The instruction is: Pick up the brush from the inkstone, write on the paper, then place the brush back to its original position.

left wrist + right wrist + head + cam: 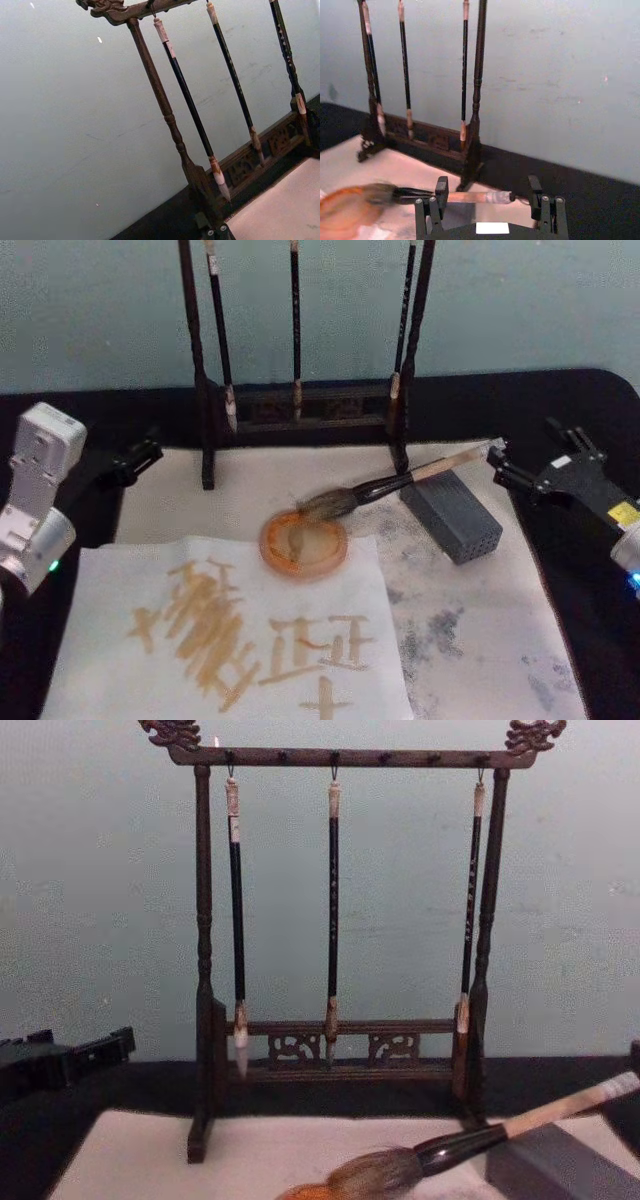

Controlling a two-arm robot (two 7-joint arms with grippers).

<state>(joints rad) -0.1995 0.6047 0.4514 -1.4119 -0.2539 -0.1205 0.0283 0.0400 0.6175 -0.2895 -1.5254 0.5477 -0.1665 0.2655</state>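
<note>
**A:** Where's everything sitting relative to the dish (304, 545)?

**B:** Paper (100, 590) is just in front of it. The brush (400, 480) has its tuft in it, handle running right. Right gripper (500, 465) is spread wide by the handle end, gripping nothing. Left gripper (135, 458) is well off to the left.

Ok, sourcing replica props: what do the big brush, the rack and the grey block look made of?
The brush: pale matte handle, likely bamboo or wood; glossy black ferrule; hair tuft. The rack: dark turned posts and carving, probably stained wood. The grey block: matte, dotted end face; stone or foam, unclear.
</note>
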